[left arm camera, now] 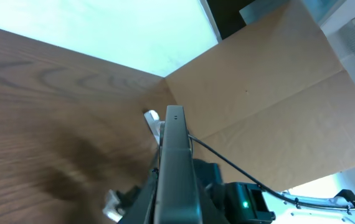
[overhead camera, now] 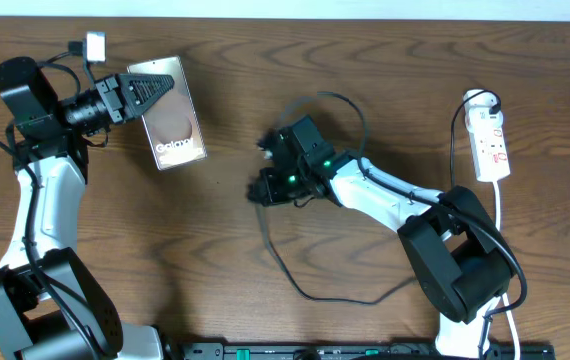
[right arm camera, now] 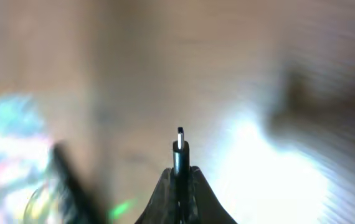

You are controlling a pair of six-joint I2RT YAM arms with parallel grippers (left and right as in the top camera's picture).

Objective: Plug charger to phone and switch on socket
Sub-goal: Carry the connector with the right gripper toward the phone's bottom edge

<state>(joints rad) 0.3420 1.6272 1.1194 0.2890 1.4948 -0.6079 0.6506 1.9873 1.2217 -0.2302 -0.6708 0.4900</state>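
The phone (overhead camera: 170, 115) has a glossy bronze face with white "Galaxy" lettering and is tilted, held at its upper left by my left gripper (overhead camera: 150, 93), which is shut on it. In the left wrist view the phone shows edge-on (left arm camera: 175, 168). My right gripper (overhead camera: 265, 150) is shut on the charger plug (right arm camera: 180, 149), whose metal tip sticks up between the fingers. The thin black charger cable (overhead camera: 295, 282) loops across the table below the right arm. The white socket strip (overhead camera: 491, 140) with red switches lies at the far right, apart from both grippers.
The socket's white lead (overhead camera: 501, 215) runs down the right side. A small white camera (overhead camera: 95, 45) sits on the left arm. A brown cardboard wall (left arm camera: 271, 93) shows in the left wrist view. The right wrist view is blurred.
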